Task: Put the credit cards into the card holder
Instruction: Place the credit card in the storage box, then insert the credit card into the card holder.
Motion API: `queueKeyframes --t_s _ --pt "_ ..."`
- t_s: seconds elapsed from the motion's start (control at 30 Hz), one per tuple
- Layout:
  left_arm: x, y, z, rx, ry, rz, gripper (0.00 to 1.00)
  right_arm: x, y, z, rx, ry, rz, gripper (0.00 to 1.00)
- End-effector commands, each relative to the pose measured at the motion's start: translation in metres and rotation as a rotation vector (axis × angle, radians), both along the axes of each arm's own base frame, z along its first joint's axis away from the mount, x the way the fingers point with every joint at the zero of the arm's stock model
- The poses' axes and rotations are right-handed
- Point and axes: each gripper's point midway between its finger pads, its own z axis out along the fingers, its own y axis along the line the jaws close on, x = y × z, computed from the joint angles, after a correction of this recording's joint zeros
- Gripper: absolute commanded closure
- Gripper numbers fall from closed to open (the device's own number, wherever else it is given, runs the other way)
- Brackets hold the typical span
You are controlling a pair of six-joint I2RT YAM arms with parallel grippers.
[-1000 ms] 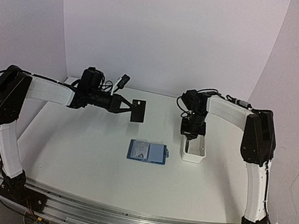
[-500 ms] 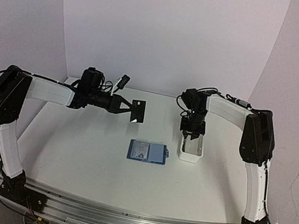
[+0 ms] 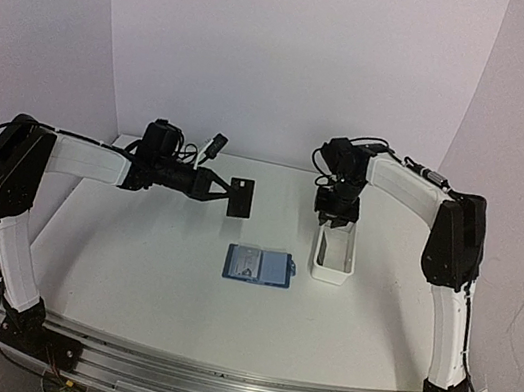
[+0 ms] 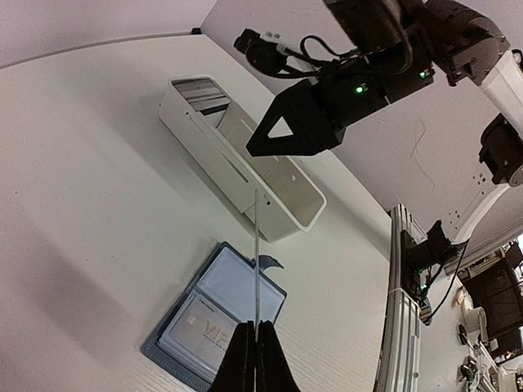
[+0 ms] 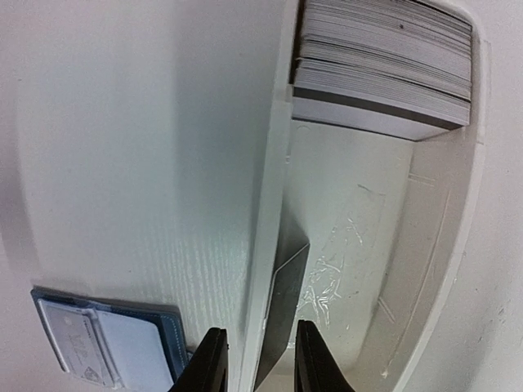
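Dark card [image 3: 241, 196] pinched by left jaws; right jaws apparently apart

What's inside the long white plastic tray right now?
A stack of thin cards fills one end of the long white plastic tray; one dark flat card leans against its side wall. The floor between is bare; the stacked cards cover each other's faces.

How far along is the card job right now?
Done: one pale card sits in the open card holder. In hand: the left end effector grips a dark card in midair. Left: slotting it, maybe the stacked cards in the white tray.
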Motion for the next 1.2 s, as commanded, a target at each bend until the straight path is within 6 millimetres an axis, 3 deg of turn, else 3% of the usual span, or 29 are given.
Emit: queueKeyframes --t_s 0.0,0.07,0.2,0.27,0.4,0.47,0.67,0.83,0.93,1.17 --pt "-0.015 -0.005 -0.003 0.028 0.038 -0.019 1.0 -0.014 0.05 0.08 0.176 -0.171 0.158 0.72" --pt "-0.023 -0.009 -0.01 0.041 0.068 -0.03 1.0 -0.032 0.072 0.095 0.226 -0.24 0.219 0.69" --pt "-0.034 -0.017 -0.022 0.046 0.151 -0.033 1.0 -0.07 0.097 0.097 0.304 -0.295 0.215 0.67" --pt "-0.039 -0.019 -0.031 0.049 0.193 -0.031 1.0 -0.095 0.104 0.082 0.318 -0.279 0.216 0.64" --pt "-0.052 -0.025 -0.034 0.024 0.178 -0.08 1.0 -0.11 0.129 0.082 0.438 -0.318 0.266 0.58" --pt "-0.049 -0.024 -0.04 0.037 0.194 -0.056 1.0 -0.109 0.126 0.079 0.439 -0.321 0.243 0.58" --pt "-0.046 -0.022 -0.08 0.153 0.389 0.043 1.0 -0.125 0.108 0.022 0.384 -0.205 0.105 0.62" --pt "-0.06 -0.043 -0.093 0.161 0.403 0.009 1.0 -0.123 0.099 -0.003 0.323 -0.188 0.049 0.65" --pt "-0.054 -0.042 -0.105 0.172 0.452 0.07 1.0 -0.126 0.097 -0.019 0.31 -0.156 0.008 0.64" --pt "-0.039 -0.056 -0.098 0.147 0.482 0.076 1.0 -0.121 0.092 -0.042 0.251 -0.153 -0.035 0.62"
